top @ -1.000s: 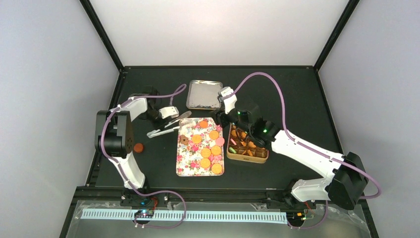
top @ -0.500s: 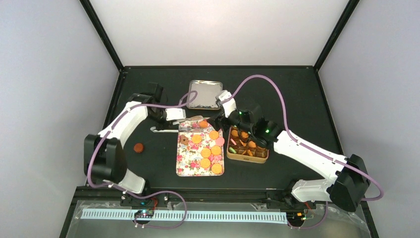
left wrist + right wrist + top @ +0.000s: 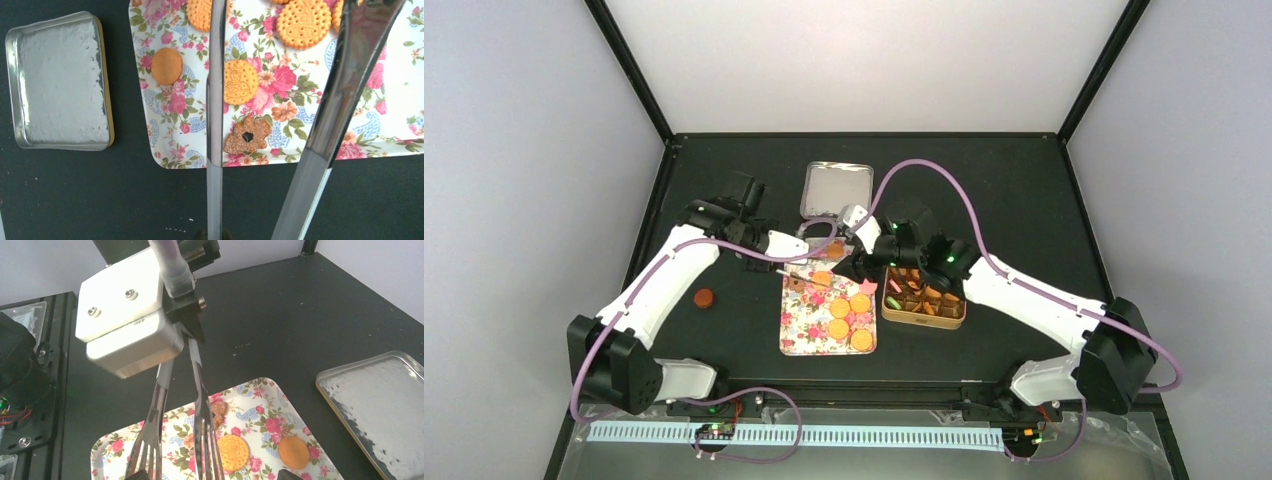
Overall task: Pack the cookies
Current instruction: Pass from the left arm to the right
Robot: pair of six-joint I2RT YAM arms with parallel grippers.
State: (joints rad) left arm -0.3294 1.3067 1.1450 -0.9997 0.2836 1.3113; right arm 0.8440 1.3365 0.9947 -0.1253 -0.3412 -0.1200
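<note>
Left fingers (image 3: 190,315) clamp shut on metal tongs (image 3: 216,100), blades parted above the floral tray (image 3: 175,130); right fingers (image 3: 287,476) stand apart nearby, holding nothing; a pick-up seems in hand; next, close the blades around one biscuit; cookies (image 3: 304,22) lie flat on the tray, mostly round, orange, embossed; others fill the tin (image 3: 924,322).

Orange cookies (image 3: 304,22) lie on a white, pink-flowered tray (image 3: 395,107); tongs (image 3: 215,100) and lid (image 3: 62,85) are silver, table (image 3: 100,200) black.

tongs (image 3: 330,115) tips: cut off (top edge) | right fingers (image 3: 289,476): barely visible
</note>
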